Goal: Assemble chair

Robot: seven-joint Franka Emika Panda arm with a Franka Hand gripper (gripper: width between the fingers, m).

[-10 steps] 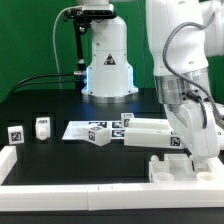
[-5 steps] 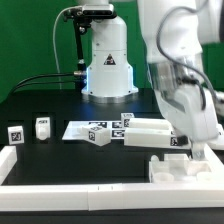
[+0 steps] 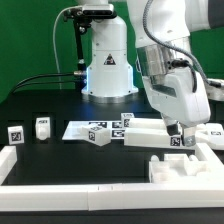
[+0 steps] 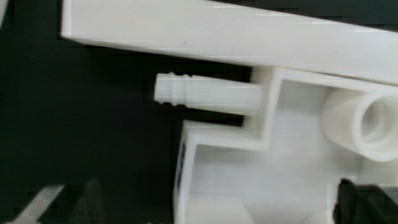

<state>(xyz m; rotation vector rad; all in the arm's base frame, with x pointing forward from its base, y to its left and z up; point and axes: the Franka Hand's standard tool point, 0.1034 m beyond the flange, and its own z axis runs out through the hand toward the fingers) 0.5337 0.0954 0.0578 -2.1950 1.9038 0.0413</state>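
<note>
Your gripper (image 3: 177,129) hangs over the chair panel (image 3: 150,134), just off the marker board (image 3: 78,130) toward the exterior view's right. The claw's spread is wide. A threaded peg (image 4: 187,92) juts from the white part.

White plastic throughout: the chair panel (image 3: 150,132) shows a smooth, matt moulded surface, and in close-up its ribbed peg (image 4: 192,92) has the same dull, chalky finish. A cube (image 3: 15,133) and a block (image 3: 42,126) near the counter's edge at the exterior view's left look like the same matt plastic. The tags (image 3: 177,141) are flat black-and-white print. The arm (image 3: 175,60) wears a glossy white shell that catches the light. The counter (image 3: 50,105) is matt black. The marker board (image 3: 74,130) looks thin and paper-like; the rail (image 3: 80,183) along the front edge is smooth white. The cables (image 3: 35,80) have a faint rubbery sheen. The backdrop (image 3: 30,30) is matt green, material unclear.
</note>
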